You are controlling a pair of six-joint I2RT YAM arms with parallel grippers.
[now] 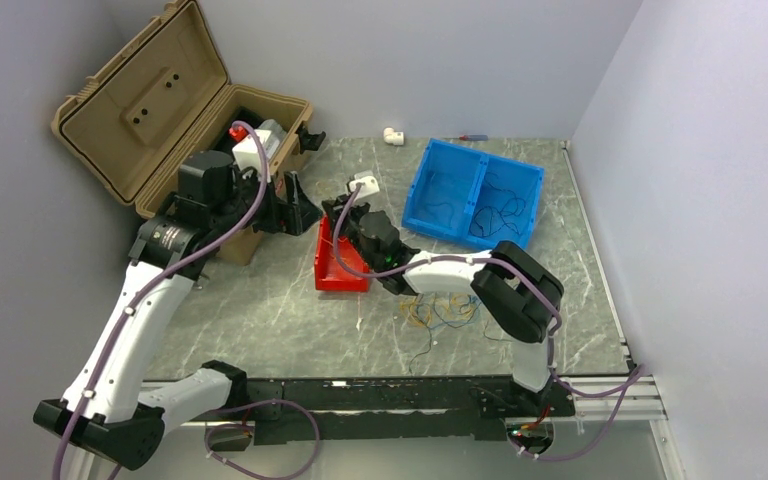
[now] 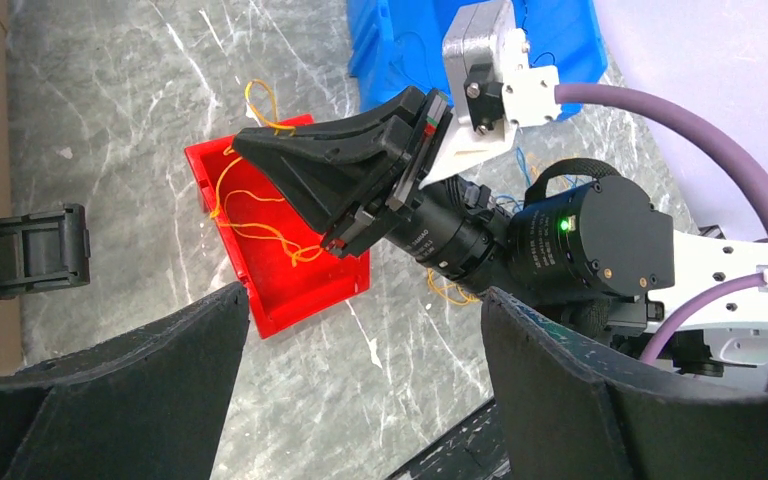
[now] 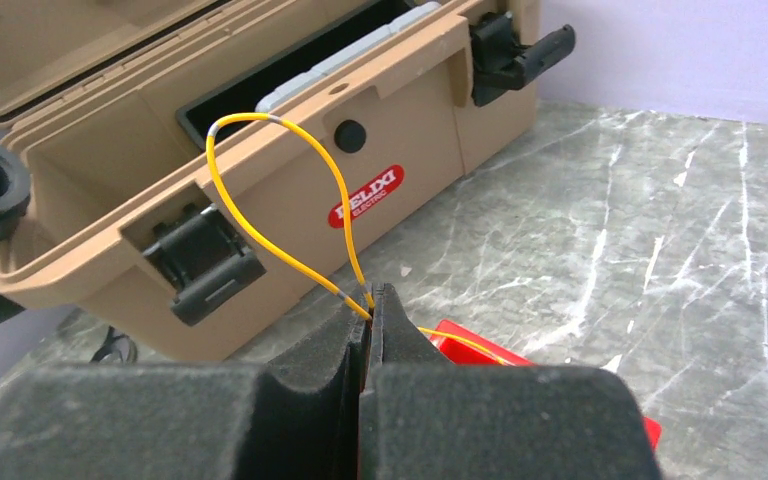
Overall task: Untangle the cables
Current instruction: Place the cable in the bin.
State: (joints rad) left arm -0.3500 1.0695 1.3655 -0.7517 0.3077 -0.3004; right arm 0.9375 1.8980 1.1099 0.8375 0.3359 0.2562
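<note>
My right pincer [image 3: 370,297] is clamped tight on a yellow cable [image 3: 243,116] looping up over the red tray [image 1: 336,270], my left pincer [image 2: 360,300] gapes wide and empty, and the other cables [image 1: 440,312] lie tangled on the worktop [image 1: 280,320].

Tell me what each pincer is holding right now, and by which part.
The right pincer is shut on a yellow cable, pinching the base of a loop that stands above its tips. The left pincer is open and holds nothing.
</note>
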